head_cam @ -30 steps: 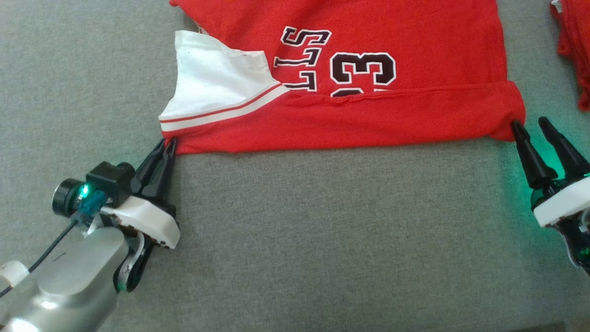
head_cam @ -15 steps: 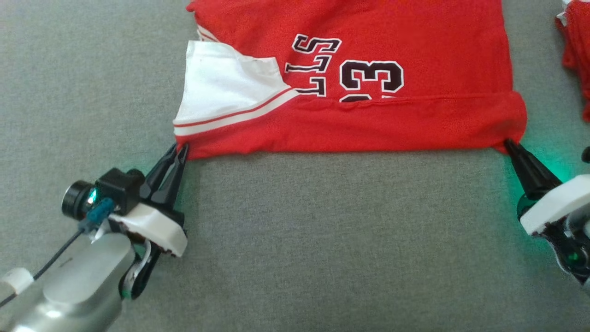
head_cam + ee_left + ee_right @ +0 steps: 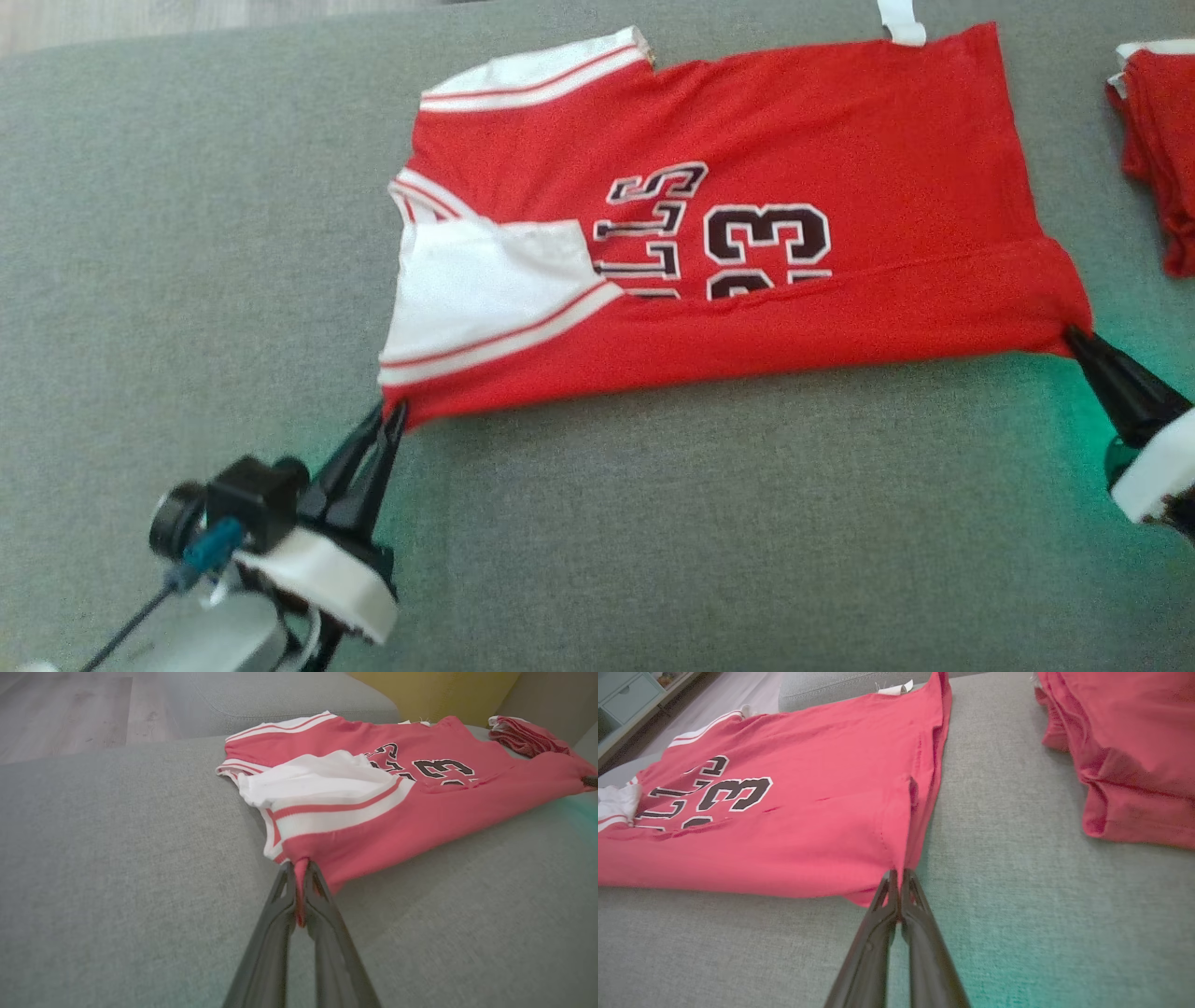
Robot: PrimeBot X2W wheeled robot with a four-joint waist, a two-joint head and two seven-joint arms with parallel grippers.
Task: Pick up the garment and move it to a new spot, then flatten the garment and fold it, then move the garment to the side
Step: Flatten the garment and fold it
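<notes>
We logged the right gripper [image 3: 1075, 336] as closed since a second earlier. Its fingers stood spread beside the near right corner of the jersey [image 3: 794, 131] then, and here they were pressed together on that corner (the whole head view shifted too, a camera tilt, with the cloth moving as well).

From the left: the left gripper [image 3: 392, 415] was pinching the near left corner, with red cloth bunched between its fingers in the left wrist view. The jersey lay spread on the grey cushion [image 3: 653, 523], its near edge folded up over the lettering and the white lining [image 3: 467, 280] turned out at the left. With both near corners held, we judged the folded edge could be lifted and carried evenly. A second red pile [image 3: 1158, 140] sat apart at far right, likely already set aside.
</notes>
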